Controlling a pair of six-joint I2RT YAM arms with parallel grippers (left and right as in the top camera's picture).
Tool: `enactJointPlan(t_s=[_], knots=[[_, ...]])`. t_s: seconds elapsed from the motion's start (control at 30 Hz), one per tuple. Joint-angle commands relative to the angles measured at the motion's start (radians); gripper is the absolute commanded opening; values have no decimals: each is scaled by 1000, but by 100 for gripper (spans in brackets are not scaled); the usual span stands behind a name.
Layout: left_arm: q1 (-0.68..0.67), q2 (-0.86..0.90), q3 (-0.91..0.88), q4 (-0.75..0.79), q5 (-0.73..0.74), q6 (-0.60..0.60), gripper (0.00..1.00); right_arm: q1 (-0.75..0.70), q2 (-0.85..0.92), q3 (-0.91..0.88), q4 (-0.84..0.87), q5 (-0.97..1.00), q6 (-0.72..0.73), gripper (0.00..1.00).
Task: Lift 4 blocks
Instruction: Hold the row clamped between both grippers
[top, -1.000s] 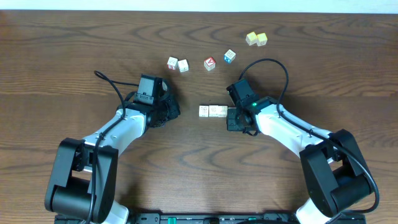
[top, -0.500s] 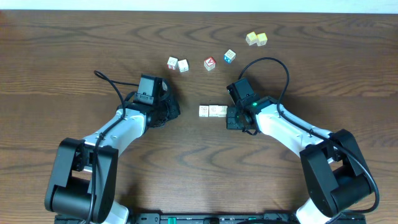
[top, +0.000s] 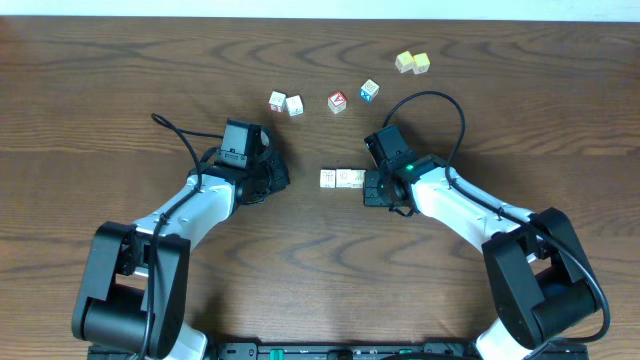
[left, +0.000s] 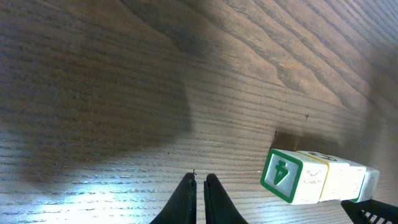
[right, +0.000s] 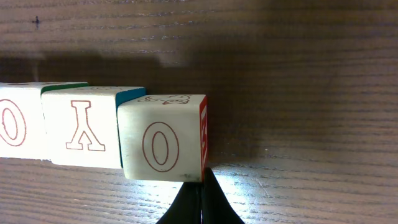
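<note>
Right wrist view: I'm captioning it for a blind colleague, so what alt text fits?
Three cream blocks sit touching in a row on a dark wooden table, their faces showing red-outlined letters O, Y, O. The shut right tool has its tips at the rightmost block's lower right corner.

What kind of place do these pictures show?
Probably a robot test bench, not a home: a wooden table, a left arm and a right arm at its edge, and small lettered blocks for practice.
</note>
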Motion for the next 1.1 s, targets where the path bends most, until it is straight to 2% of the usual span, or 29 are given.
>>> enactJointPlan(t_s=[0.0,1.07], knots=[[-1,8,-1,1,-13,16,8,-8,2,11,3,3,0,1],[-1,8,-1,1,-13,16,8,-8,2,11,16,3,0,1]])
